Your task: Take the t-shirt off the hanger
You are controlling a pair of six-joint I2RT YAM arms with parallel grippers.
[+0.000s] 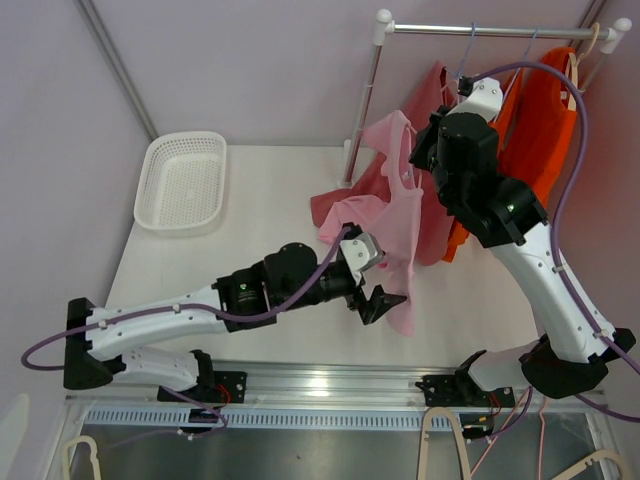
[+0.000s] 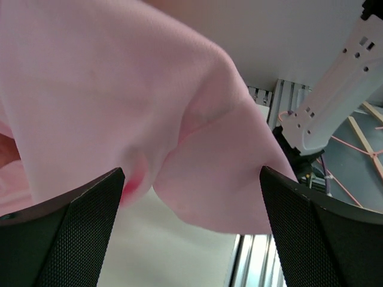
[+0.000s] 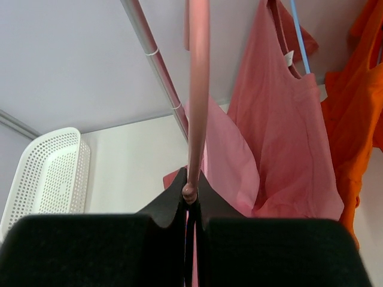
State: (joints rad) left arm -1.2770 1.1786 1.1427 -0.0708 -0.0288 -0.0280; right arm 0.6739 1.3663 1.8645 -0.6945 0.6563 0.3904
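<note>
Two robot arms work over a white bench (image 1: 250,200), where a metal clothes rack (image 1: 480,30) stands at the far right corner. The pink t-shirt (image 1: 385,215) hangs in mid-air between the arms, its collar up by the right gripper (image 3: 190,192) and its body falling toward the near middle of the bench, where part of the cloth spreads on the surface. Behind it on the rack hang an orange t-shirt (image 1: 540,110) and a coral tank top (image 3: 281,119), the tank top on a blue hanger (image 3: 297,36). A white plastic basket (image 1: 182,180) sits at the far left of the bench, well apart from the clothing.

The right fingers are pressed narrow on a slim pink hanger (image 3: 197,89), which rises straight up out of their grip in the right wrist view; how much of the shirt is on it cannot be told. The left gripper (image 1: 378,300) reaches in low from the left, at the shirt's lower edge. Its black fingers (image 2: 78,233) stand wide apart, a fold of pink cloth hanging in the gap between them, unpinched.
</note>
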